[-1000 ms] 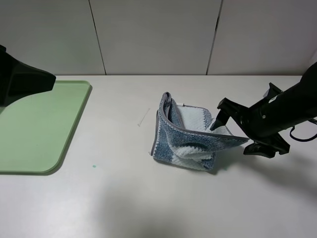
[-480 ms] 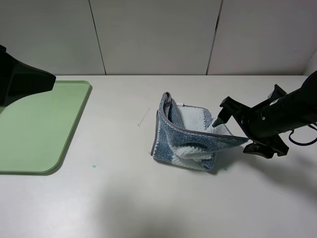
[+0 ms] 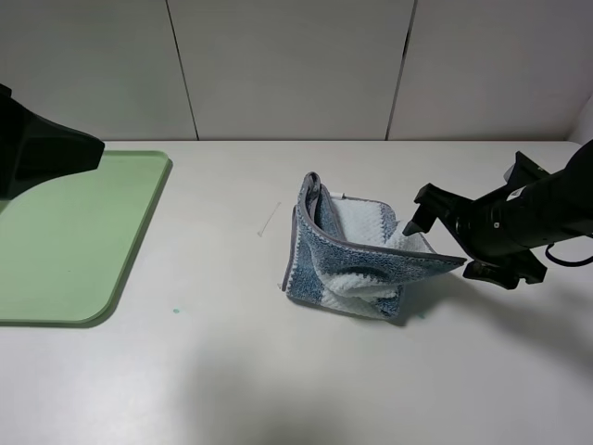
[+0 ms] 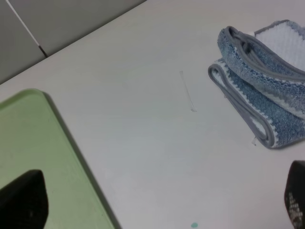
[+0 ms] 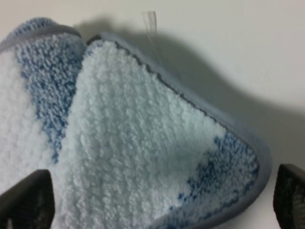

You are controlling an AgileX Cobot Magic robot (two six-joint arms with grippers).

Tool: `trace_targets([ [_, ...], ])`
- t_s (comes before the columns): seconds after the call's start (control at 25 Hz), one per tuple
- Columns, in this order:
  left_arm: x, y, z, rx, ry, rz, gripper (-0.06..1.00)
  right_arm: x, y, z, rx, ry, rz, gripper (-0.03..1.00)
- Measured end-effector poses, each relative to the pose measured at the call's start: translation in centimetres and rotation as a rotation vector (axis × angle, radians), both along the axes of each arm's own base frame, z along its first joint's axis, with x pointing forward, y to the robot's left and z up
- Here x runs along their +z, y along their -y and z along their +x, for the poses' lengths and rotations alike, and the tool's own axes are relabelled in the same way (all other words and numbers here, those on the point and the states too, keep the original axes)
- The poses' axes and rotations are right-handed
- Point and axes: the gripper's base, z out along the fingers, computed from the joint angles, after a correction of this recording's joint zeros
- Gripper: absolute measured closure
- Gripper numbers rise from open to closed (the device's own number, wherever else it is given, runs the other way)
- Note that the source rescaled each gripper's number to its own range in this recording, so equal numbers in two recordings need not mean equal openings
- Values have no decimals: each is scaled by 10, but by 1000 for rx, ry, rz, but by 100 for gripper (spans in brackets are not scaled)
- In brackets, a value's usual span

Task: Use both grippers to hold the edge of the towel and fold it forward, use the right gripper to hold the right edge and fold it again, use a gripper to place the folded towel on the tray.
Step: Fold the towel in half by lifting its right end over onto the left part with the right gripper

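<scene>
Here, the thick towel [image 3: 347, 264], floppy I'd judge, sits loosely folded right of the worktop's middle, its grey-trimmed corner, where I'd pinch, between my right gripper's [image 3: 440, 250] spread fingers [image 5: 24, 200]; my left gripper [image 4: 159, 202] is likewise spread.

High camera looks down from the near side across the table [image 3: 232, 371] to the far wall [image 3: 278, 65]. Left wrist camera, over the tray [image 4: 43, 157], faces right toward the towel [image 4: 267, 95]. Right wrist camera sits very close to the same towel [image 5: 138, 143].
</scene>
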Motion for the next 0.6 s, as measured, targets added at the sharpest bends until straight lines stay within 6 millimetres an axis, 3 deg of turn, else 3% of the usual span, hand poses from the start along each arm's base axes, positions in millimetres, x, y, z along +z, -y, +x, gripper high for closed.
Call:
trace_targets([
  [0.6,0,0,0,0,0,0,-6,0,-3,-2,22,-3,-5,-3],
])
